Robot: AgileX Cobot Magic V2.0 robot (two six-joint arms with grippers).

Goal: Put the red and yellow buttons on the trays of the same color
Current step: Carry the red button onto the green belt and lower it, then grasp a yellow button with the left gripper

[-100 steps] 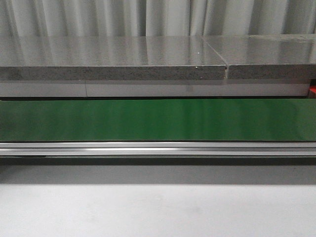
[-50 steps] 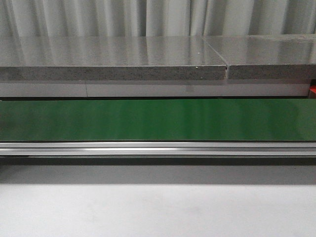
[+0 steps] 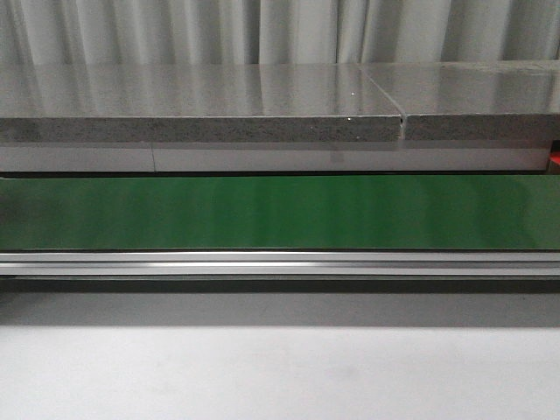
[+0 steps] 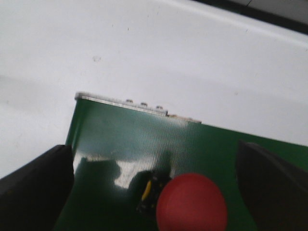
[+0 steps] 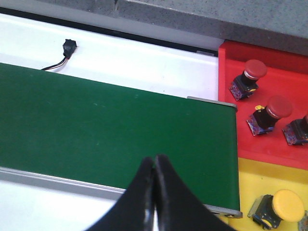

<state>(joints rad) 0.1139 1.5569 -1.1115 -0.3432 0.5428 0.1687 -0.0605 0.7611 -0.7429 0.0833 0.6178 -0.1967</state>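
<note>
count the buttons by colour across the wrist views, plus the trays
red buttons: 4 (one on the green belt between the open left gripper's fingers; on the red tray, and one cut off at the edge)
yellow buttons: 2, on the yellow tray
trays: 2
total: 6 buttons, 2 trays

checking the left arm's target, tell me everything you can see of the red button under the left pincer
The red button shows a round, smooth, matte red cap that looks like plastic, domed like a mushroom head. Beside the cap a dark body with a yellow patch peeks out. It sits on the green belt, near the belt's metal-edged end. It lies between the two dark fingers of the open left pincer, touching neither. Its lower part is cut off by the frame.
</note>
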